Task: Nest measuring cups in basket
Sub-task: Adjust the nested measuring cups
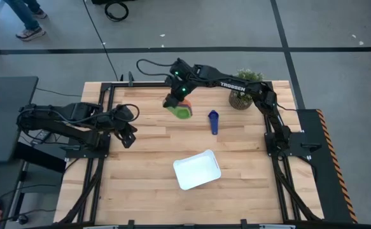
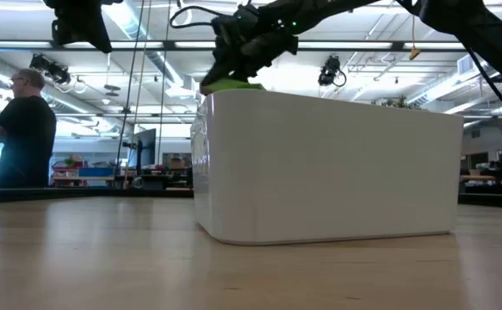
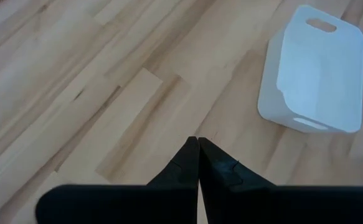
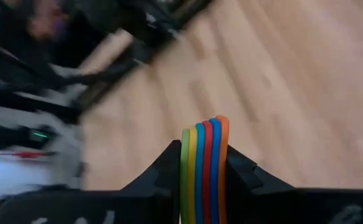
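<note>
From above: the right gripper (image 1: 180, 105) holds a nested stack of measuring cups (image 1: 182, 112), green and orange showing, over the far centre of the table (image 1: 147, 152). The dark navy cup (image 1: 213, 121) lies alone at about three o'clock from the stack, close by. The white basket (image 1: 197, 170) sits at roughly six o'clock from the stack, well apart and nearer the front edge, with nothing inside that can be seen. The left gripper (image 1: 129, 130) waits at nine o'clock near the left edge, fingers pressed together on nothing. A potted plant (image 1: 244, 89) stands at the far right corner.

From table height: the basket's wall (image 2: 328, 164) fills the middle, with the green of the stack (image 2: 229, 84) and the right gripper above its far rim. A person (image 2: 22, 129) stands in the room at nine o'clock.

Left wrist: the closed fingers (image 3: 190, 163) point over bare wood, the basket (image 3: 318, 68) at two o'clock.

Right wrist: the fingers (image 4: 165, 168) clamp six stacked handles (image 4: 204, 168), green, yellow, blue, red, blue and orange, edge on.

The step appears to be carrying the stack. The navy cup is not yet nested; the next move seems to call for either collecting it or bringing the stack toward the basket and lowering it inside the rim.
</note>
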You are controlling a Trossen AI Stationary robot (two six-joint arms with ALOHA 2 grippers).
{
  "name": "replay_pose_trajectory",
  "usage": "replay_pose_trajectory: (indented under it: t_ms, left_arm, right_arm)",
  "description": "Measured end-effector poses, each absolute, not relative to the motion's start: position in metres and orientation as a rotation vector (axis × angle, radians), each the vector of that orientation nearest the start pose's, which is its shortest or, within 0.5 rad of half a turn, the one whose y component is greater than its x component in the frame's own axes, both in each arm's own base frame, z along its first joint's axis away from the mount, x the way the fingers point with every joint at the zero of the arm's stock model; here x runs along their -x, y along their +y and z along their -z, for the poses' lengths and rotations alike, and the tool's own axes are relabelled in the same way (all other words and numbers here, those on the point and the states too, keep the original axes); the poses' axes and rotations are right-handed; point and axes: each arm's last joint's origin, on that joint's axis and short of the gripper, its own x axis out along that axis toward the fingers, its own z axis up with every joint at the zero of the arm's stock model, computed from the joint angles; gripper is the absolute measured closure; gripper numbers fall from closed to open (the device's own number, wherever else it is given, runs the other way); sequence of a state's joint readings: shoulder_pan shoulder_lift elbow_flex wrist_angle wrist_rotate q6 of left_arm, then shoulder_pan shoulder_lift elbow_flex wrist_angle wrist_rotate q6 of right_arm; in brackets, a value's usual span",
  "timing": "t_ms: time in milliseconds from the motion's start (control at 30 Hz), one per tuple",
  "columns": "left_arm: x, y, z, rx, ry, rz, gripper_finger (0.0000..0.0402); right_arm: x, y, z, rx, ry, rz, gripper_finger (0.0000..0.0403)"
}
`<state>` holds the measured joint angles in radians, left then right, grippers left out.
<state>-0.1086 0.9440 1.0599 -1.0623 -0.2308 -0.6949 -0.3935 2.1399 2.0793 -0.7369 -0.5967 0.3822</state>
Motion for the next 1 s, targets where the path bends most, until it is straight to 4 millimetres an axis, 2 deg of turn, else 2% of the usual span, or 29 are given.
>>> replay_pose_trajectory:
  t_ms: [133,333,567,700,1000]
  left_arm:
    - [-0.156,-0.011,-0.326,0.483,0.867,-0.423,0.0393]
    - [-0.155,-0.011,-0.325,0.477,0.885,-0.428,0.0393]
    - [-0.154,-0.012,-0.325,0.483,0.902,-0.393,0.0393]
    - [-0.154,-0.012,-0.325,0.489,0.907,-0.381,0.0393]
    - [-0.154,-0.012,-0.325,0.47,0.91,-0.371,0.0393]
  right_arm:
    - [-0.447,-0.17,-0.303,-0.884,0.705,-0.127,0.033]
    - [-0.45,-0.171,-0.282,-1.051,0.713,-0.138,0.033]
    - [-0.455,-0.169,-0.25,-1.212,0.667,-0.221,0.033]
    - [-0.454,-0.168,-0.225,-1.304,0.633,-0.265,0.033]
    - [-0.435,-0.16,-0.171,-1.45,0.573,-0.234,0.033]
